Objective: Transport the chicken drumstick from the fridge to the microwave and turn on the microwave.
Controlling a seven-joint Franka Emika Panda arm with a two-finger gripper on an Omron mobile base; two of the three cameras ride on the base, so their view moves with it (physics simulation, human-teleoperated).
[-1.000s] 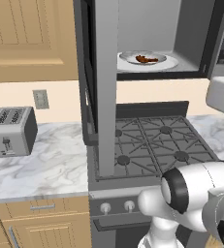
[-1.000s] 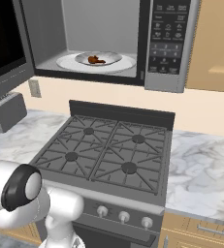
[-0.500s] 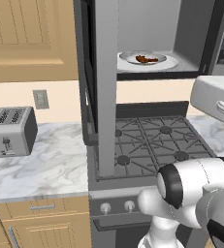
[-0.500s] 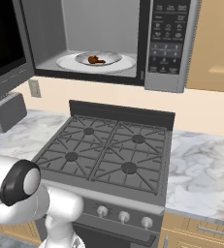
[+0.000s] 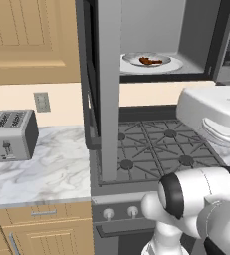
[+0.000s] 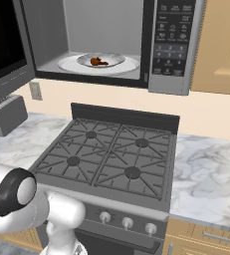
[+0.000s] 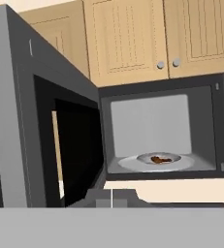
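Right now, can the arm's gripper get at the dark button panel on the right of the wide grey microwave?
Probably yes. The button panel faces the room with nothing in front of it, and the microwave door hangs open to the left, away from it.

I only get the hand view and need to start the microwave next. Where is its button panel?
Observer: The panel is on the microwave's right side, beside the open cavity.
Operator: What sits under the microwave?
Observer: A four-burner stove, directly below it.
Operator: Anything to the stove's left?
Observer: A toaster stands on the counter there.
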